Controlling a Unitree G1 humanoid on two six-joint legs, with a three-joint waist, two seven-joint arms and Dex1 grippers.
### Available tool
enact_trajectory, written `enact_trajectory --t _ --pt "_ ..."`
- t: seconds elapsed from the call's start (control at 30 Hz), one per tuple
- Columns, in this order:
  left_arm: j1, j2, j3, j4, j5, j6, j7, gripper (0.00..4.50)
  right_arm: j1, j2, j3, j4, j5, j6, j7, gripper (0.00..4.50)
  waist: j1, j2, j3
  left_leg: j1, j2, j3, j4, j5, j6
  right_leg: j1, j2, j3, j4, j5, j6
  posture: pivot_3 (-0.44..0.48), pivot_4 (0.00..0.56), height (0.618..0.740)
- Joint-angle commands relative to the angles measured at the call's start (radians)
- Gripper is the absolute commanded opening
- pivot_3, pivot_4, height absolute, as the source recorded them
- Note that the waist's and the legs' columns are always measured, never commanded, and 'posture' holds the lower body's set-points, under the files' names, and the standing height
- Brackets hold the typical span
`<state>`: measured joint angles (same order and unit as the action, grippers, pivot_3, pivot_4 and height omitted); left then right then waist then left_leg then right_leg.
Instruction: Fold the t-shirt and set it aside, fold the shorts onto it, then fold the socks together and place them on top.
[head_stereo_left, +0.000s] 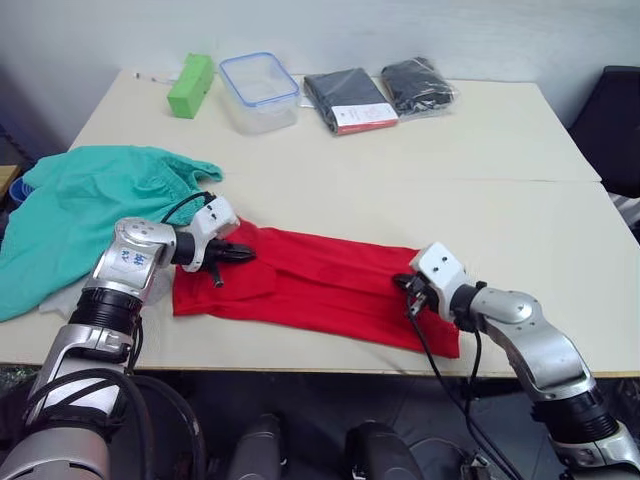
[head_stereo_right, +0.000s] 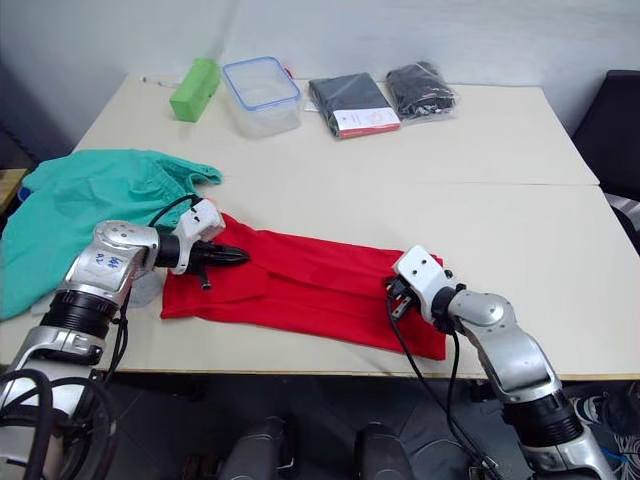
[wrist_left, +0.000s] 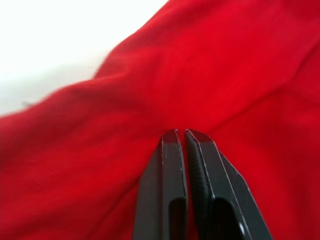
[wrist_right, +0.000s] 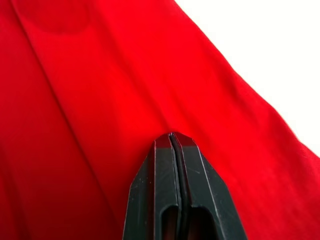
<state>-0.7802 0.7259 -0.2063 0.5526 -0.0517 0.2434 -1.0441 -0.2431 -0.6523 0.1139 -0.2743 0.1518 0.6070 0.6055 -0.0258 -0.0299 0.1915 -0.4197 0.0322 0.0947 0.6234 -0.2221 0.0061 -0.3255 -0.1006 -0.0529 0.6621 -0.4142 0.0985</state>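
- Shirt (head_stereo_left: 320, 285) is lying as a long narrow red band across the near edge of the table (head_stereo_left: 500, 190), already folded lengthwise; shorts (head_stereo_left: 80, 210) are heaped at the table's left, touching the shirt's left end or just beside it.
- Left gripper (head_stereo_left: 240, 254) is resting on the shirt's left end, fingers pressed together with only a sliver between; whether cloth is pinched, cannot tell.
- Right gripper (head_stereo_right: 392, 292) is sitting on the right end, fingers closed tight; no cloth showing between them.
- Judging the step as the crosswise fold: both ends need a true pinch through all layers, lifted evenly, one end carried over the other, edges aligned.
- Risk: a top-layer-only grab would be opening the fold.
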Motion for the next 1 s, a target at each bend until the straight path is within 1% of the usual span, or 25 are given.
enact_trajectory --t 0.03,0.1,0.17,0.23,0.33,0.43,0.5,0.53,0.6,0.63,0.7,0.73,0.8,0.9,1.0 --pt "0.057 0.061 0.016 0.046 0.045 -0.045 -0.002 0.24 0.084 -0.064 -0.073 -0.015 -0.009 0.013 0.015 0.02 0.0 0.0 0.0 0.0 0.0 0.0 0.0 0.0 0.0 0.001 0.0 0.0 0.0 0.0 0.0 0.0 0.15 0.74" --pt "0.085 0.084 0.044 0.024 0.025 -0.055 -0.017 0.24 0.118 -0.08 -0.112 -0.037 0.012 0.016 0.025 0.02 -0.002 0.0 -0.001 0.001 0.0 0.0 0.0 0.0 0.0 0.001 -0.001 0.0 0.0 0.0 0.0 0.0 0.15 0.74" --pt "0.111 0.093 0.086 -0.024 -0.023 -0.044 -0.047 0.24 0.136 -0.082 -0.149 -0.07 0.048 0.025 0.042 0.02 -0.006 0.0 -0.001 0.003 0.0 0.0 -0.001 0.0 0.0 0.002 0.0 0.0 0.0 0.0 0.0 0.0 0.15 0.74" --pt "0.136 0.089 0.147 -0.123 -0.122 0.008 -0.108 0.24 0.136 -0.088 -0.179 -0.102 0.089 0.015 0.078 0.02 -0.006 0.0 -0.001 0.003 0.0 0.001 -0.003 0.0 0.0 0.001 0.0 0.001 0.0 0.0 0.0 0.0 0.15 0.74" --pt "0.159 0.075 0.222 -0.303 -0.257 0.091 -0.158 0.82 0.078 -0.111 -0.215 -0.108 0.141 0.047 0.119 0.0 -0.002 0.0 0.0 -0.002 0.0 0.0 -0.002 0.0 0.0 -0.002 -0.001 0.0 0.0 0.0 0.0 0.0 0.15 0.74" --pt "0.17 0.056 0.252 -0.417 -0.318 0.125 -0.154 1.74 0.017 -0.137 -0.214 -0.075 0.151 0.072 0.14 0.64 0.0 0.0 0.0 -0.003 0.0 0.0 -0.001 0.0 0.001 -0.002 -0.001 0.0 -0.001 0.0 0.0 0.0 0.15 0.74" --pt "0.173 0.037 0.266 -0.48 -0.355 0.144 -0.142 2.36 -0.022 -0.153 -0.205 -0.047 0.159 0.09 0.156 1.32 0.0 0.0 0.0 -0.002 -0.001 -0.001 -0.001 0.0 0.001 -0.001 -0.002 0.0 -0.002 0.0 0.0 0.0 0.15 0.74" --pt "0.168 0.026 0.265 -0.537 -0.409 0.196 -0.156 2.64 -0.075 -0.165 -0.185 -0.004 0.157 0.097 0.18 1.64 0.0 0.0 0.0 -0.002 -0.001 -0.001 -0.001 0.0 0.001 0.0 -0.002 -0.001 -0.002 0.0 0.0 0.0 0.15 0.74" --pt "0.153 0.012 0.248 -0.655 -0.533 0.315 -0.206 3.32 -0.2 -0.186 -0.104 0.12 0.115 0.085 0.236 2.35 -0.002 0.001 0.001 -0.002 -0.001 -0.001 -0.001 0.0 0.001 0.0 -0.001 -0.001 -0.002 0.0 0.0 0.0 0.15 0.74" --pt "0.153 0.007 0.236 -0.693 -0.552 0.336 -0.213 3.65 -0.25 -0.186 -0.063 0.185 0.086 0.069 0.253 2.73 -0.004 0.001 0.001 -0.003 -0.001 0.0 -0.001 0.001 0.002 -0.001 -0.001 0.0 -0.003 0.0 0.0 0.0 0.15 0.74" --pt "0.165 0.01 0.219 -0.736 -0.545 0.339 -0.21 4.3 -0.308 -0.172 -0.013 0.277 0.051 0.038 0.269 3.45 -0.006 0.001 0.001 -0.002 -0.001 0.001 -0.001 0.001 0.002 0.0 -0.001 0.001 -0.003 0.0 0.0 0.0 0.15 0.74" --pt "0.173 0.014 0.212 -0.753 -0.539 0.335 -0.209 4.5 -0.338 -0.158 0.007 0.323 0.037 0.031 0.274 3.78 -0.006 0.001 0.001 -0.002 -0.001 0.001 -0.002 0.001 0.001 -0.001 0.0 0.001 -0.003 0.0 0.0 0.0 0.15 0.74" --pt "0.185 0.018 0.204 -0.775 -0.529 0.327 -0.202 4.5 -0.388 -0.134 0.033 0.398 0.015 0.022 0.277 4.49 -0.005 0.002 0.001 -0.001 0.0 0.0 -0.002 0.002 -0.001 -0.001 0.002 0.001 -0.002 0.0 0.0 0.0 0.15 0.74" --pt "0.204 0.022 0.209 -0.8 -0.524 0.323 -0.177 4.5 -0.465 -0.092 0.058 0.508 -0.006 0.057 0.276 4.49 -0.005 0.003 0.002 -0.002 0.001 0.0 -0.003 0.002 -0.001 -0.002 0.002 0.001 -0.002 0.0 0.0 0.0 0.15 0.74" --pt "0.225 0.035 0.216 -0.82 -0.524 0.322 -0.167 4.5 -0.505 -0.071 0.076 0.563 -0.012 0.079 0.299 4.49 -0.004 0.003 0.002 -0.003 0.0 0.0 -0.002 0.002 -0.001 -0.002 0.002 0.001 -0.002 0.0 0.0 0.0 0.15 0.74"
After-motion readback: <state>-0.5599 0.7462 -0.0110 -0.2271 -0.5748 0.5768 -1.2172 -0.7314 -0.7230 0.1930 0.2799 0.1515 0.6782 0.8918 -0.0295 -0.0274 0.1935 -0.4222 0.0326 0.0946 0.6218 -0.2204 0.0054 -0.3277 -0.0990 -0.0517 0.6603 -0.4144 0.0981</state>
